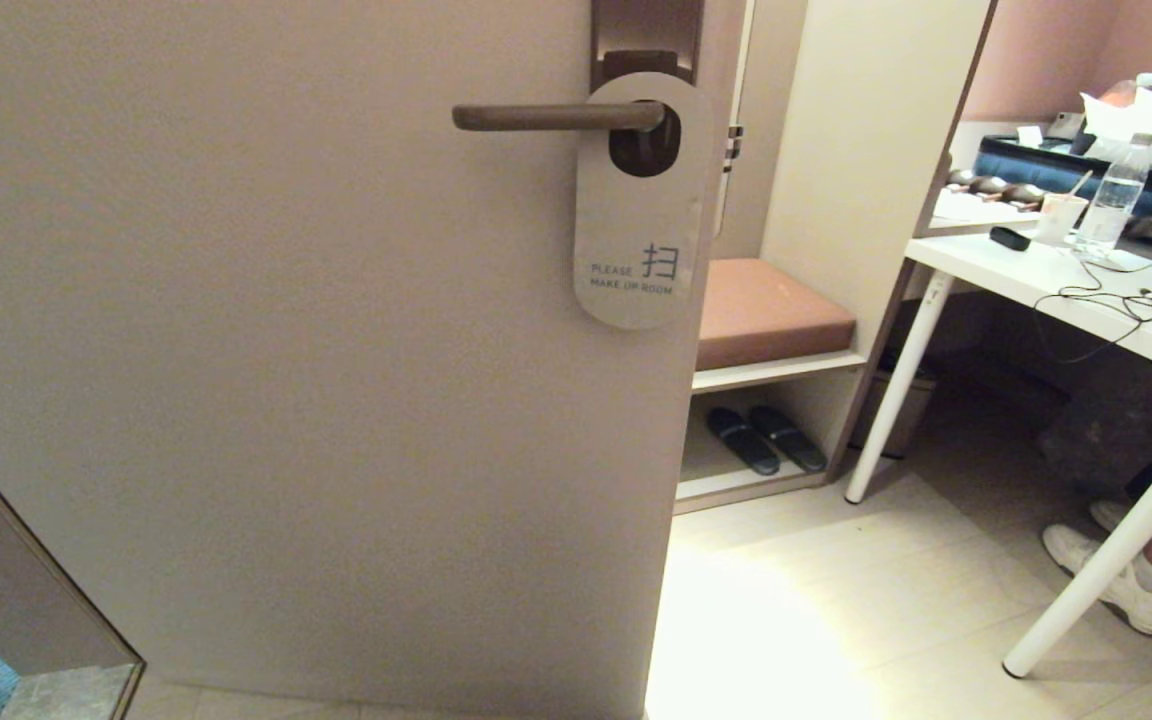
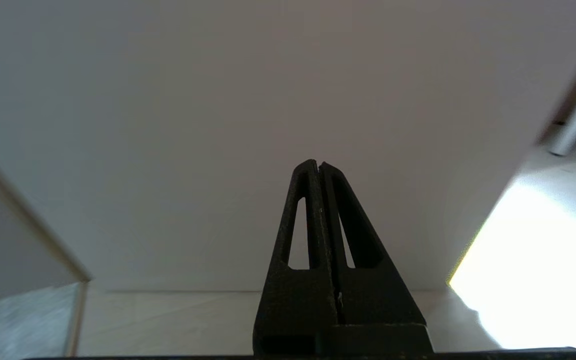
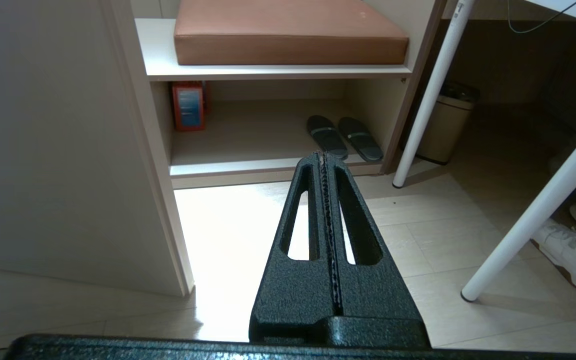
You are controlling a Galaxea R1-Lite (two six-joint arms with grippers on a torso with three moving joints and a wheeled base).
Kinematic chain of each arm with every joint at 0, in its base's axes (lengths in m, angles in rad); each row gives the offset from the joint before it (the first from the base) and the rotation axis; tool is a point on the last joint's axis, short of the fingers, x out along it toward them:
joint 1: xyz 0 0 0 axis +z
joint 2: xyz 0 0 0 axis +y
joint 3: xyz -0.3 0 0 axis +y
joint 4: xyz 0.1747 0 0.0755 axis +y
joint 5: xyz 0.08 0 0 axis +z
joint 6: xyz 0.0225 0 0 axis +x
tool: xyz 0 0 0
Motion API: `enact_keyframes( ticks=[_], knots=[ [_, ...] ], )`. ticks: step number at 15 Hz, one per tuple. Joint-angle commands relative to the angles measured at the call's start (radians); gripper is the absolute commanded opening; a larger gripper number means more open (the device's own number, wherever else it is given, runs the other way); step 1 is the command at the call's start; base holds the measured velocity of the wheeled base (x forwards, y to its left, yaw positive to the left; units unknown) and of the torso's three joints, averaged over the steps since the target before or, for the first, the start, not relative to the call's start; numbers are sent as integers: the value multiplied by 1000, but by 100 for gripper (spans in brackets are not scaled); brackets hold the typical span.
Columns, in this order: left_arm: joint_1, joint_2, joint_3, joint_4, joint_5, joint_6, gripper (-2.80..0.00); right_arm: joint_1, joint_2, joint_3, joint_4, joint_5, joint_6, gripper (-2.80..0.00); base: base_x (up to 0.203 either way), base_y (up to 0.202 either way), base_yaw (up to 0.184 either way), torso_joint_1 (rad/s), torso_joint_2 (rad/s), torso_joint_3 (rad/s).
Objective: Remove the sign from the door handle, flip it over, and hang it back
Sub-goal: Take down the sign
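1. Both arms sit low, out of the head view. The left gripper [image 2: 320,165] has its two black fingers pressed flat together with nothing between them. It points at the bare lower face of the door [image 2: 248,100], apart from it and touching nothing.

2. The right gripper [image 3: 324,156] is likewise fully closed and empty. It is aimed at the pale tiled floor, with a pair of dark slippers [image 3: 344,136] on the low shelf beyond its tips and a brown seat cushion [image 3: 288,30] on the shelf above those.

3. Neither wrist view takes in the sign, so it lies well above and beyond both grippers.

4. The sign [image 1: 642,205] hangs on the door handle [image 1: 556,117], the lever passing through its oval hole. The pale face reading "PLEASE MAKE UP ROOM" is turned outward, and the card hangs straight against the door.

5. My judgement: the card looks rehung with its pale face out, so the job reads as finished or very nearly so, with the arms down at rest.

6. If another flip were wanted, a gripper would have to rise to the card's lower end, open, pinch its edge, and slide it along the lever off the free tip.

7. Farther off stands a white table [image 1: 1056,290] with a water bottle [image 1: 1114,200] on it.
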Motion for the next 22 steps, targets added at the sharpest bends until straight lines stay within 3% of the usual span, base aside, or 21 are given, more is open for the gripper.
enact_keyframes(
  ticks=[1, 10, 22],
  knots=[
    [-4, -101, 1, 35, 19, 1, -280, 0, 1, 0, 0, 1, -1, -280, 0, 0, 0, 0, 0, 0],
    [-5, -101, 1, 35, 34, -44, -280, 0, 1, 0, 0, 1, -1, -280, 0, 0, 0, 0, 0, 0],
    [-6, -101, 1, 34, 36, -45, -280, 0, 1, 0, 0, 1, -1, -280, 0, 0, 0, 0, 0, 0]
  ],
)
